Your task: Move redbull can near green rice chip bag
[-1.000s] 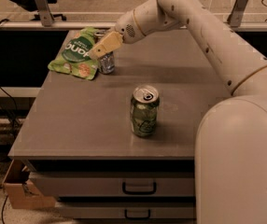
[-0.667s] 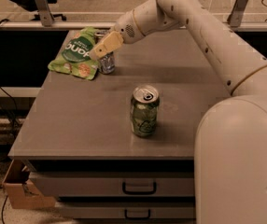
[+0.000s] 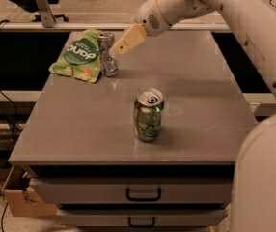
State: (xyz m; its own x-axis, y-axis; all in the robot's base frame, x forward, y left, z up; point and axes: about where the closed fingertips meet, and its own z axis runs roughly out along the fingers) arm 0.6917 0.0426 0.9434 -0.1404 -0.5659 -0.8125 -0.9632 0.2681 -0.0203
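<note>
The redbull can (image 3: 108,57), slim and silver, stands upright on the grey table (image 3: 128,139) at the back left. It is right beside the right edge of the green rice chip bag (image 3: 77,56), which lies flat. My gripper (image 3: 117,49) is open, just right of and slightly above the can's top, with one beige finger (image 3: 129,37) showing. The can stands free of it.
A wider green soda can (image 3: 148,115) stands upright in the middle of the table. Drawers (image 3: 143,193) sit under the table front. A cardboard box (image 3: 20,197) is on the floor at the lower left. My arm spans the upper right.
My gripper has drawn back up and to the right off the redbull can, which now stands uncovered beside the bag. The green soda can has not moved.
</note>
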